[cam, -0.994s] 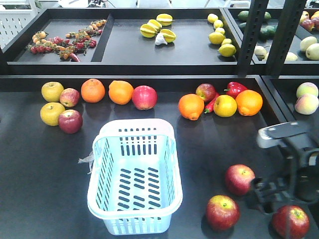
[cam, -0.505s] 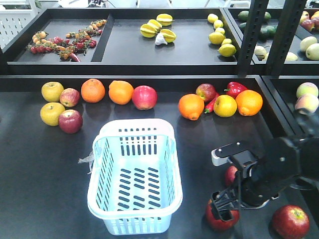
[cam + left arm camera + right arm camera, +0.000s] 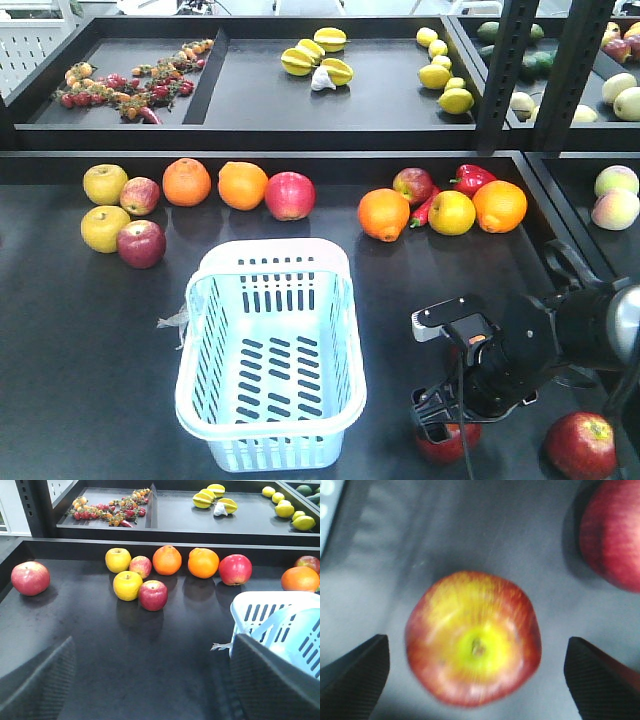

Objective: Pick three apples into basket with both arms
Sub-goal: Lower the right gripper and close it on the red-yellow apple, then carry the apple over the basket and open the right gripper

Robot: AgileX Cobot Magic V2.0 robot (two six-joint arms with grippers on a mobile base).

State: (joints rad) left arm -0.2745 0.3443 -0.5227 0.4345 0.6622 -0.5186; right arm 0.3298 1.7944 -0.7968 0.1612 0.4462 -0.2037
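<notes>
Fingers (image 3: 355, 680) on your right arm (image 3: 505, 365) are spread wide, one on each side of a red-and-yellow apple (image 3: 474, 637). Dark worktop shows between each tip and the skin, so they grip nothing, though that wrist view is blurred. In the front view you find this apple on the worktop (image 3: 80, 350) to the right of the basket (image 3: 270, 425), near its front corner. The arm's head hangs over it and covers most of it. A second apple (image 3: 615, 535) lies right of the basket too, a little farther back, apart from the first. From the front the arm hides nearly all of it. The third apple (image 3: 582, 445) rests well to the right of the basket, level with its front rim, touching nothing. All three lie outside the basket, which stands upright with its handle folded down on the far rim. Your left fingers (image 3: 40, 680) are also wide apart, with nothing between them. They are above the worktop left of the basket, whose near corner shows just past the right-hand finger. Behind the basket you can see a row of loose fruit: oranges (image 3: 187, 181), yellow apples (image 3: 105, 184) and a few smaller red apples (image 3: 141, 243).
</notes>
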